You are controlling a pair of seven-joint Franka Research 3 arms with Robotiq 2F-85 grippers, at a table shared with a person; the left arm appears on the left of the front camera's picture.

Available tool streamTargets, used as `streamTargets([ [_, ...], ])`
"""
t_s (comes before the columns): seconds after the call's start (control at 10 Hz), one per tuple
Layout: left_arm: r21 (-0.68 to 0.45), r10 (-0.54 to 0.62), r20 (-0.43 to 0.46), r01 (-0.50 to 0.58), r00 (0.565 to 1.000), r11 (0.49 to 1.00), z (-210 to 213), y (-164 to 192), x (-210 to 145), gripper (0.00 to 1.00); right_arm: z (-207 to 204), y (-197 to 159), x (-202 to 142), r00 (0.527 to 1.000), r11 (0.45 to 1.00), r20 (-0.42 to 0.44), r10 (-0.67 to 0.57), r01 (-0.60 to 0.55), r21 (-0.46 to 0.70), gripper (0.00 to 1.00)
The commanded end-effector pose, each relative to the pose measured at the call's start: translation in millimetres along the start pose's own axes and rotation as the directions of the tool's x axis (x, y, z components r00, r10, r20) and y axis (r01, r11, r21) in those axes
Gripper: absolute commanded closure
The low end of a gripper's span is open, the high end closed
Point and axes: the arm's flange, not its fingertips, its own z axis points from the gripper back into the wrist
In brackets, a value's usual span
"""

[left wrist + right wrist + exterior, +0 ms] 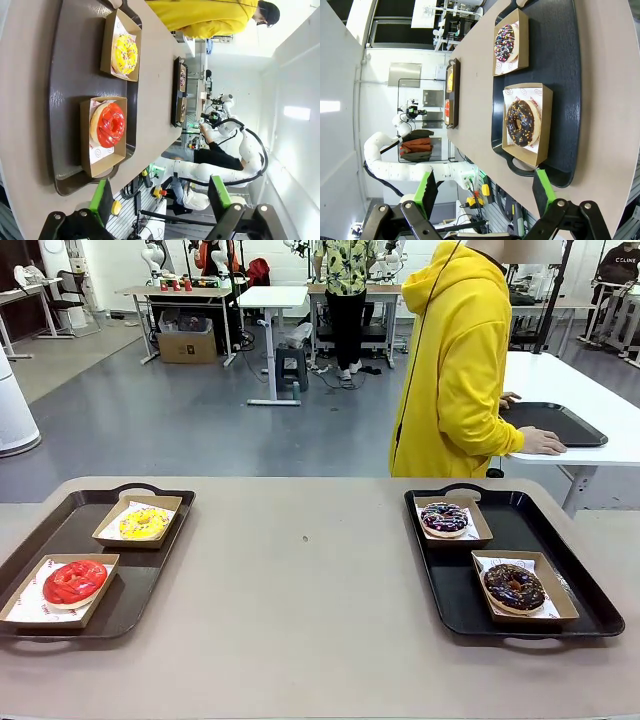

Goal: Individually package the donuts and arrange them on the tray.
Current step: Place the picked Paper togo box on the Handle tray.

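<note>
On the desk [300, 590], all four donuts sit boxed on trays: yellow donut [143, 522], red donut [75, 581], purple donut [444, 517], chocolate donut [513, 586]. Task looks finished; left hand [160, 202] and right hand [485, 192] gape wide, holding nothing.

A beige tabletop [310, 620] with rounded far corners carries two dark trays lying directly on it. The left tray [70, 530] sits near the left edge and runs off the picture's side, the right tray [530, 530] near the right edge, and the two are well apart with bare surface between them.
</note>
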Motion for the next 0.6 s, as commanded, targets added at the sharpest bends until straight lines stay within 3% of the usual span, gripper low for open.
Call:
streamTargets([
  [0.0, -0.001, 0.002, 0.008, -0.002, 1.0, 1.0, 1.4, -0.8, -0.6, 0.0, -1.1, 2.4, 0.6, 1.0, 1.0, 0.009, -0.018, 0.018, 0.014, 0.0],
  [0.5, -0.001, 0.002, 0.008, -0.002, 1.0, 1.0, 1.4, -0.8, -0.6, 0.0, -1.1, 2.4, 0.6, 1.0, 1.0, 0.009, -0.018, 0.018, 0.014, 0.0],
])
